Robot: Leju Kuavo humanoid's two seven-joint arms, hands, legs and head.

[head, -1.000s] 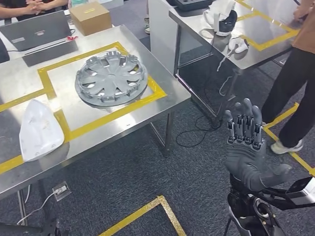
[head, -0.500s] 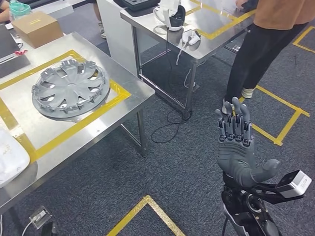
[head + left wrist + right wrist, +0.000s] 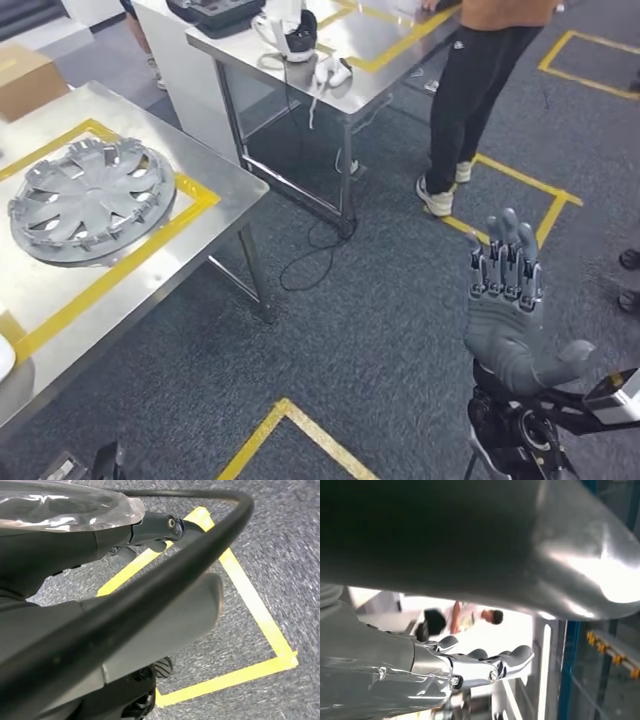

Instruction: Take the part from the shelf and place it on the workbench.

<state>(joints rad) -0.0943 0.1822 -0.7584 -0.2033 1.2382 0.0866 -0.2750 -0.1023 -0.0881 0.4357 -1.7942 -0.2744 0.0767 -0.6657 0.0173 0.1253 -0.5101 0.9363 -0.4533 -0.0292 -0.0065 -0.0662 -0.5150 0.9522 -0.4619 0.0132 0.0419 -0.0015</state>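
One hand, the right hand (image 3: 507,305), is raised over the dark carpet in the head view with its palm up, fingers (image 3: 504,258) straight and side by side, thumb out to the side, and nothing in it; in its own wrist view the same fingers (image 3: 486,665) lie stretched out flat. The left hand (image 3: 156,527) appears in the left wrist view as a dark shape over a yellow tape outline (image 3: 241,630) on the floor, and whether it is spread or curled cannot be told. Beyond the right hand, a person (image 3: 483,85) in black trousers stands at the right-hand edge of a steel table (image 3: 362,80) that carries a white headset (image 3: 290,30) and a white controller (image 3: 333,70) by its near edge. The part, a grey wheel cover (image 3: 87,200), lies flat on the workbench (image 3: 226,190), inside the yellow tape border (image 3: 177,215), towards the bench's right corner. A cardboard box (image 3: 26,75) sits at the far edge of the workbench.
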